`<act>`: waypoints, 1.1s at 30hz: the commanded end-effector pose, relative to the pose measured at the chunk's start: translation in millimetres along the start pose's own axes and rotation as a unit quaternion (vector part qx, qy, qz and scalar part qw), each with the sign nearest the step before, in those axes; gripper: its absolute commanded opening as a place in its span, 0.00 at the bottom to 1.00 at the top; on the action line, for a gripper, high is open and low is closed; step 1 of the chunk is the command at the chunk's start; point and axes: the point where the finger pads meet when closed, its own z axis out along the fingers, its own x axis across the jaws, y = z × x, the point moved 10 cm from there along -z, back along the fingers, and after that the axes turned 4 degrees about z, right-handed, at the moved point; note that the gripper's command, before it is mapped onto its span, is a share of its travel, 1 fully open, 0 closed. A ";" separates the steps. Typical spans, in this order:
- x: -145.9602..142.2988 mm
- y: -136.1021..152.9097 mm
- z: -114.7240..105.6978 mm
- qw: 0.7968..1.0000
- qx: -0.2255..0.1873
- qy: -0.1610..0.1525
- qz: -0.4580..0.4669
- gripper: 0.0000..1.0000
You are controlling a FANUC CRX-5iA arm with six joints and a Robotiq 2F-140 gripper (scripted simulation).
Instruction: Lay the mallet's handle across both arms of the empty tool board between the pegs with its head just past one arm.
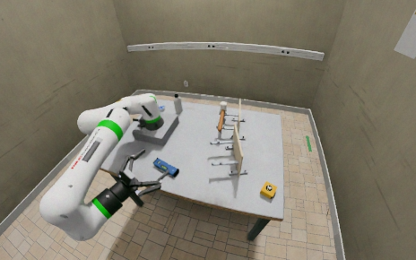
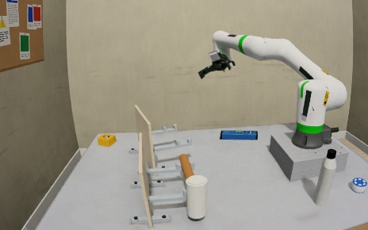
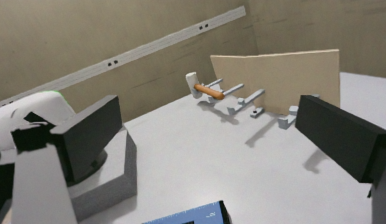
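Well to the left of the empty tan wooden tool board, out past the table edge, the black two-finger claw hangs high on the white arm. Its fingers are spread as wide as they go. It holds nothing and touches nothing; the wrist view shows only open table between the two dark pads.

Between the claw and the empty board lies a blue spirit level, flat on the grey table top. Just beyond the empty board stands a second tan board. The orange-handled mallet with the white cylindrical head lies across that board's grey arms, its head at the end away from the empty board. To the right of the empty board, near the table corner, sits a small yellow box.

The step in hand looks like the reach for the mallet. It should go best if the claw travels high over the level, then turns so the fingers straddle the orange handle crosswise. It should come down mid-handle between the two arms, clear of the pegs and the panel, and close squarely so the heavy head cannot swing the handle round.
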 end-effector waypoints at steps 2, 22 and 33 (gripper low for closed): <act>-0.5 -1.3 -0.1 1.000 -0.001 0.000 -0.001 1.00; 0.0 -2.0 2.4 1.000 -0.003 0.001 -0.002 1.00; -1.7 -9.9 54.5 0.998 -0.059 0.004 -0.023 1.00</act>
